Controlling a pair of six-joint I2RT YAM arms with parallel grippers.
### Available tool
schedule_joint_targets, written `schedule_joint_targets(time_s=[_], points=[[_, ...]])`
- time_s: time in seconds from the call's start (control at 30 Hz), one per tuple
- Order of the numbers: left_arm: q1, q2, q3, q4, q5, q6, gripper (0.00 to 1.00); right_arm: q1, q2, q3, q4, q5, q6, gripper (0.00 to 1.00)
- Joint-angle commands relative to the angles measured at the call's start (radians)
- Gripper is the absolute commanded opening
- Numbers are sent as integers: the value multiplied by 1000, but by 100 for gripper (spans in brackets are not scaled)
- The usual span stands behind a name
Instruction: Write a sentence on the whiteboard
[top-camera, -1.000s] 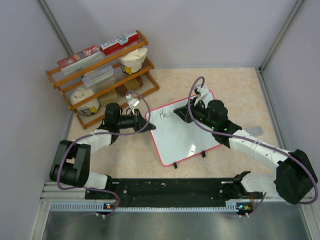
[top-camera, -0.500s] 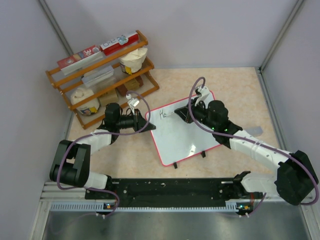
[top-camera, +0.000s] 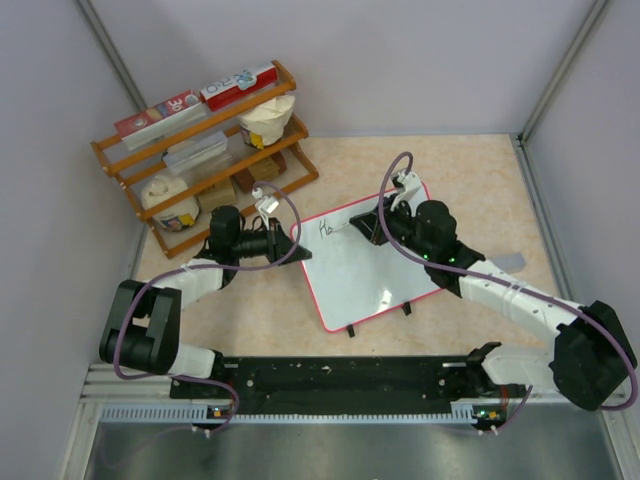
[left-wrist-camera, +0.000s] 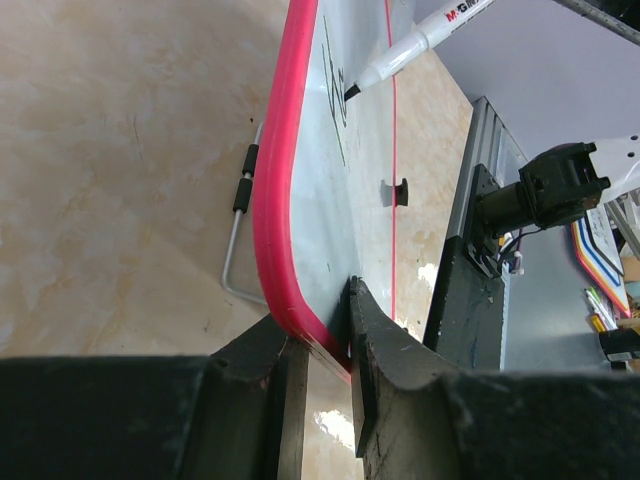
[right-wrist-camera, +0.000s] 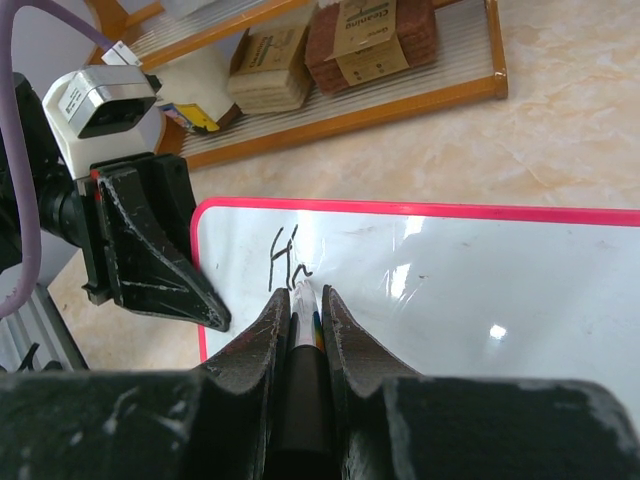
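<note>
The whiteboard, white with a red rim, lies in the middle of the table. My left gripper is shut on its left rim, one finger on each face. My right gripper is shut on a black-and-white marker. The marker tip touches the board near its top left corner. The sentence is only "Ha" in thin black strokes, also visible in the top view.
A wooden rack with boxes, bags and sponges stands at the back left, close behind my left arm. The board's wire foot sticks out underneath. The black base rail runs along the near edge. Walls enclose three sides.
The marker tip has shifted slightly along the top line and the second letter has grown. My left gripper has stayed put on the board's rim.
</note>
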Motion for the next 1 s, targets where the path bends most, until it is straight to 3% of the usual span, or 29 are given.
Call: schedule_joint_targets(time_s=[0.0, 0.97], points=[[-19, 22, 12, -4, -31, 113, 0, -9, 8, 36, 10, 70, -21, 0], [-20, 16, 11, -11, -34, 117, 0, -14, 5, 25, -11, 42, -15, 0]])
